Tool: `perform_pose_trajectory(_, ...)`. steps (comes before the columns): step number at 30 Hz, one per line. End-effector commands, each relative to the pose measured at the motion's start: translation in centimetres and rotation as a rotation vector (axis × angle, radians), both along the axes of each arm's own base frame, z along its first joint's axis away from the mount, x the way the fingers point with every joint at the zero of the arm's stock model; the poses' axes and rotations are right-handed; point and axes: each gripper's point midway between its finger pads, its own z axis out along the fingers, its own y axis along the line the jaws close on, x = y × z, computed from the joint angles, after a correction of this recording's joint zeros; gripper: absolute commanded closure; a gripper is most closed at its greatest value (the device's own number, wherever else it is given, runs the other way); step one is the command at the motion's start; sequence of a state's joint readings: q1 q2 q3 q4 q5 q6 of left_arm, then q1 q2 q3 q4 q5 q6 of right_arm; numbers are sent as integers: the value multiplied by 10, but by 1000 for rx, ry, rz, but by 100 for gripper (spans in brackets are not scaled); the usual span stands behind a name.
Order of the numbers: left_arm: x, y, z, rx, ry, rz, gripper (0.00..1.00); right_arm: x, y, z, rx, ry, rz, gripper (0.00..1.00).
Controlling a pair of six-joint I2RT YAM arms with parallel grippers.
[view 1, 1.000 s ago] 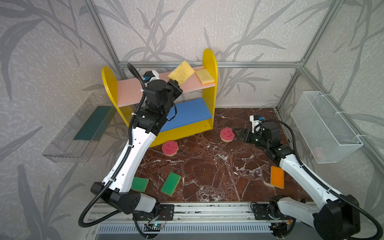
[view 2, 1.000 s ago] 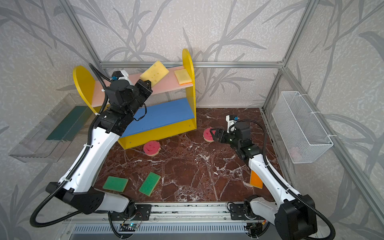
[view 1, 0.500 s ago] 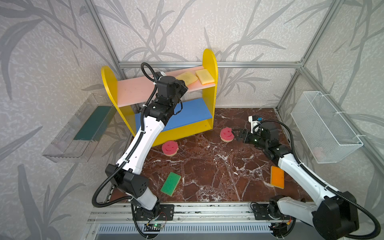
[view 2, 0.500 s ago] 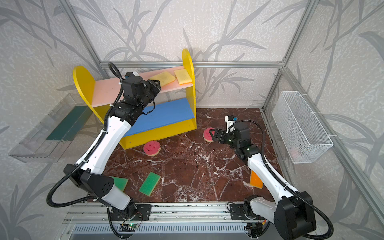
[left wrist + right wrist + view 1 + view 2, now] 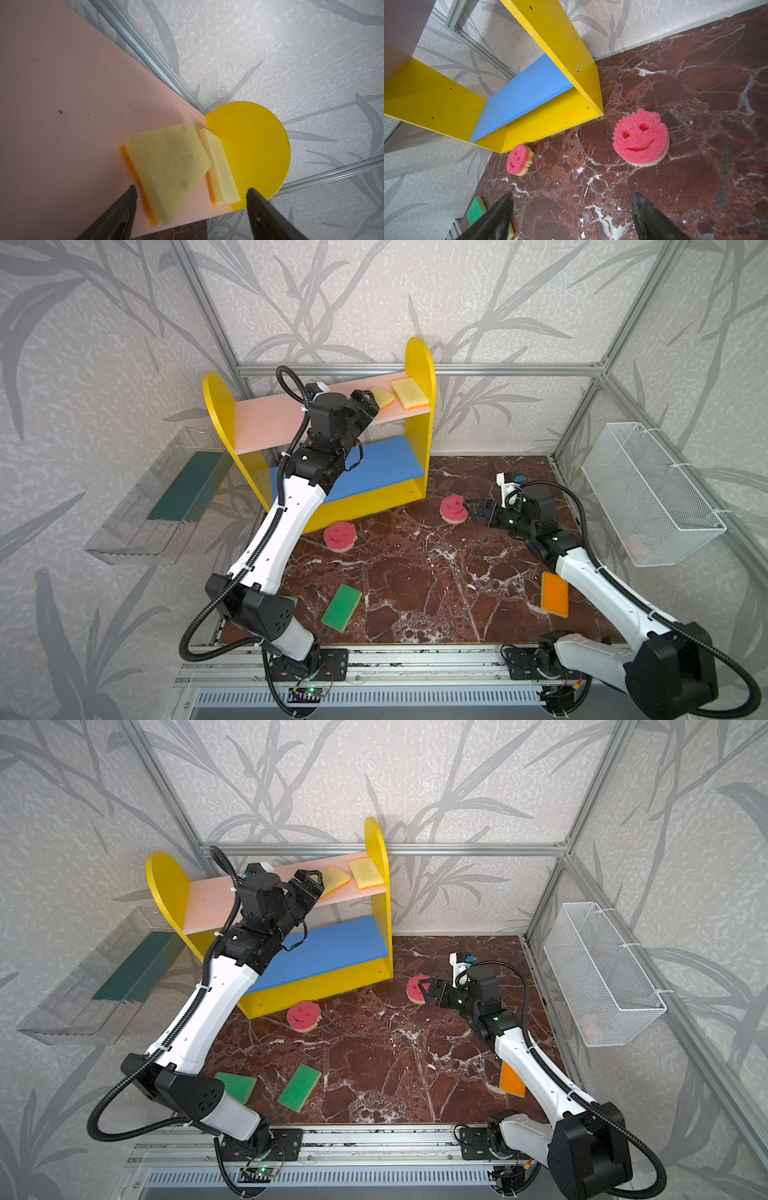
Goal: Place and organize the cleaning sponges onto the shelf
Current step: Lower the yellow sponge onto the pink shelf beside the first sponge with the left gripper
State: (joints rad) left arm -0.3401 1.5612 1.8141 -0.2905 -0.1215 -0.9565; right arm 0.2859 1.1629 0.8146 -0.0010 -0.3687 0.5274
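Right gripper (image 5: pixel 473 510) was spread wide, empty. Front of the brown marble tabletop (image 5: pixel 415 572): rectangular green-faced foam sponge (image 5: pixel 299 1087), second green-faced sponge (image 5: pixel 235 1086) partly behind the left arm (image 5: pixel 203 1015), orange-faced rectangular sponge (image 5: pixel 554 600) beside the right arm (image 5: pixel 602 593). Mid-table: round pink smiley-face sponge (image 5: pixel 454 509) just ahead of that gripper; second pink smiley sponge (image 5: pixel 340 536) just beside the yellow-sided three-tier shelf (image 5: pixel 420 364). Far: left gripper (image 5: pixel 371 403) spread wide, empty, over the pink upper board (image 5: pixel 266 423); orange-backed yellow sponge (image 5: pixel 166 162) lay there, touching a second yellow sponge (image 5: pixel 220 166).
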Motion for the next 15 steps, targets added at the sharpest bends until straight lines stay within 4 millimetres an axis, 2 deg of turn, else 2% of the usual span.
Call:
perform_pose_trajectory(1, -20, 9, 22, -9, -65, 4, 14, -3, 3, 1, 13, -10, 21, 12)
perform_pose_trajectory(4, -32, 16, 33, 30, -96, 14, 15, -5, 3, 2, 15, -8, 25, 12)
perform_pose_trajectory(7, -44, 18, 52, 111, -139, -3, 24, -8, 2, 6, 14, -19, 28, 13)
perform_pose_trajectory(10, -53, 9, 75, 207, -201, -93, 37, -9, 2, 12, 12, -29, 32, 15)
perform_pose_trajectory(13, -51, 7, 85, 294, -186, -145, 52, -10, 4, 17, 18, -36, 38, 15)
perform_pose_trajectory(15, -44, 6, 82, 347, -154, -168, 54, -11, 6, 20, 20, -41, 47, 15)
